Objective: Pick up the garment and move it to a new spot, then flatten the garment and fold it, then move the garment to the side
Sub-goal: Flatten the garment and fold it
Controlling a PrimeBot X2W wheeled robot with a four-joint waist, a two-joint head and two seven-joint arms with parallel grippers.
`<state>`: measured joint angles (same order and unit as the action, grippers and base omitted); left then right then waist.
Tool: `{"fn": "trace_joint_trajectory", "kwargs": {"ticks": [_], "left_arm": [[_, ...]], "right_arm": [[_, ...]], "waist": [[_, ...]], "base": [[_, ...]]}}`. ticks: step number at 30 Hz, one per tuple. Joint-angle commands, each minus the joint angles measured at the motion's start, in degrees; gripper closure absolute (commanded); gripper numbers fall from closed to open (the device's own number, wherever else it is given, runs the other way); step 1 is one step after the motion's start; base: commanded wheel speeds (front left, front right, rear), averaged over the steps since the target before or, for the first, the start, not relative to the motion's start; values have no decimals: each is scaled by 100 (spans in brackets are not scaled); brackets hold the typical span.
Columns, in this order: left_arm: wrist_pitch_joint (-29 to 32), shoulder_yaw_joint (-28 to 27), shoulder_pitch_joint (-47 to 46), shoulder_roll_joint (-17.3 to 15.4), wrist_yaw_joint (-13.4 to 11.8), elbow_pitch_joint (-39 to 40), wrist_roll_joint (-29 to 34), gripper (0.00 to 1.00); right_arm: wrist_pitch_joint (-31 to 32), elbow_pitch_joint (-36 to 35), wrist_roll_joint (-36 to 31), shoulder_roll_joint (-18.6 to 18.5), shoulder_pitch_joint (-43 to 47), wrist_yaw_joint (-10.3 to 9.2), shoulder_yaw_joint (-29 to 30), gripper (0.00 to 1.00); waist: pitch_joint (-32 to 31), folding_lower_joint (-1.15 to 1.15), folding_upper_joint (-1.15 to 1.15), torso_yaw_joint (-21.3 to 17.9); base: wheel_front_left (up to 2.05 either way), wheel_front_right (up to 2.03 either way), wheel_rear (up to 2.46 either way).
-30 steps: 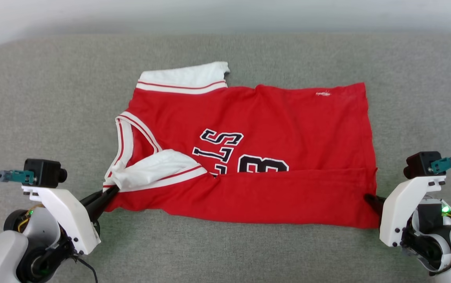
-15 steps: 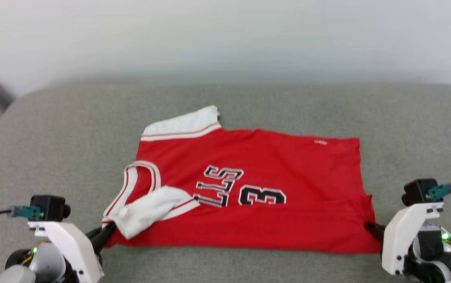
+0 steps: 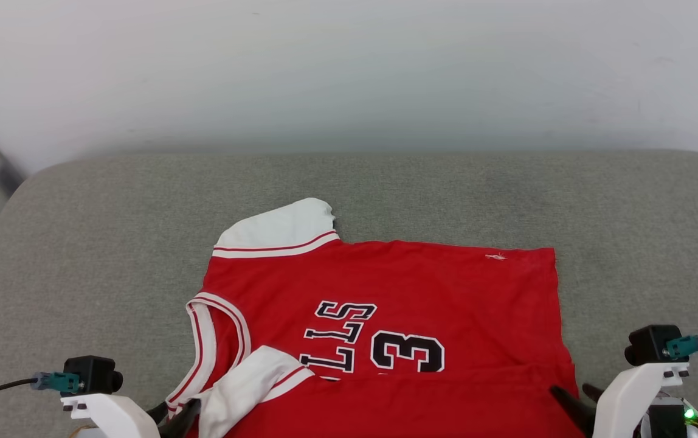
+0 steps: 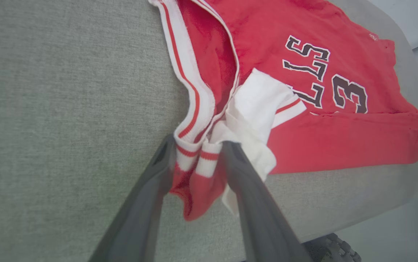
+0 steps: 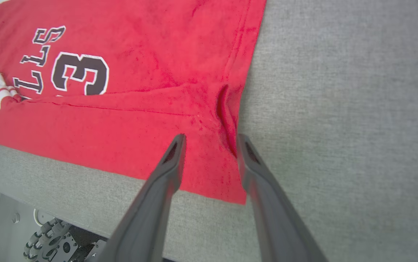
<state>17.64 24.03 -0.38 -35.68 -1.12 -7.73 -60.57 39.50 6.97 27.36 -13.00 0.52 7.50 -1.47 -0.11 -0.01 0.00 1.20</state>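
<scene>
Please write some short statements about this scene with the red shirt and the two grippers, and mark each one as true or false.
1. The red jersey shirt with white sleeves lies on the grey fabric surface. True.
2. The black printed number with white outline is an 8. False: it is a 3.
3. The right gripper is pressed shut. False: its fingers stand apart, over the shirt's hem corner.
4. The left gripper is at the red-and-white striped neck trim. True.
5. A strip along the shirt's near edge is folded onto its front. True.
</scene>
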Motion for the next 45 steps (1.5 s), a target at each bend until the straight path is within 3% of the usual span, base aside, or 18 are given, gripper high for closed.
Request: {"fn": "trace_joint_trajectory", "kwargs": {"ticks": [1,5,13,20,25,36,45], "left_arm": [[-61,-1,-93,45,19,-40,36,0],[-338,-86,-227,55,62,-159,164,0],[-979,-336,-931,99,31,-194,539,0],[-1357,-534,-2084,130,44,-428,860,0],[-1433,-590,-2952,68,189,-815,1024,0],[-592,-252,-4590,-413,773,-1564,1087,0],[1340,356,-5223,-1272,861,-1413,35,0]], "right_arm": [[-124,-80,57,-1,36,-2,-45,0],[-868,-387,-113,-106,-13,-1,-227,0],[-2295,-747,-646,46,-301,-2,-131,0],[-3118,-1066,-1192,345,-884,-2,-2,0],[-3444,-1173,-1504,546,-1273,-2,71,0],[-3695,-1131,-1581,782,-1706,-2,57,0],[-3812,-978,-1438,911,-1715,-2,5,0]], "waist": [[13,1,0,-37],[15,1,0,-166],[248,1,0,-367],[1180,1,0,-583],[1821,1,0,-753],[2550,1,0,-1145],[2853,1,0,-1563]], "base": [[0,0,0],[0,0,0],[0,0,0],[0,0,0],[0,0,0],[0,0,0],[0,0,0]]}}
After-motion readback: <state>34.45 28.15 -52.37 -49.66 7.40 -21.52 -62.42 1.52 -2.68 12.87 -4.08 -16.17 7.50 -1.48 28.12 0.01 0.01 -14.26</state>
